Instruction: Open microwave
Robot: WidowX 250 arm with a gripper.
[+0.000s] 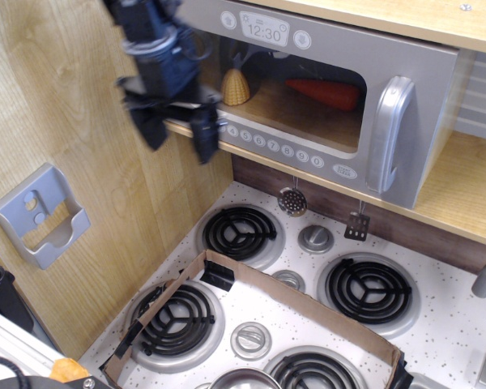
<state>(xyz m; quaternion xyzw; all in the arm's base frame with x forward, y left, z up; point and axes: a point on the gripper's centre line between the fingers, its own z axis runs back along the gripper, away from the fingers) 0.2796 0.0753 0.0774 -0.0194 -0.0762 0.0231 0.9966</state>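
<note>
The toy microwave [405,73] sits on a wooden shelf at the top, with a grey door, a rounded clear window [296,97], a clock display [264,31] reading 12:30 and a row of small white buttons [275,146]. Its chunky silver loop handle [389,134] is at the door's right side. The door looks closed. Inside I see a yellow corn [235,87] and an orange carrot [324,91]. My black gripper [178,134] hangs in front of the microwave's left end, blurred by motion, fingers pointing down and spread apart, holding nothing.
A grey wall bracket [40,215] with two holes is on the wooden left wall. Below is a toy stove with black coil burners [239,229] and knobs [314,237]. A cardboard tray [308,308] lies on the stovetop. Small utensils [292,200] hang under the shelf.
</note>
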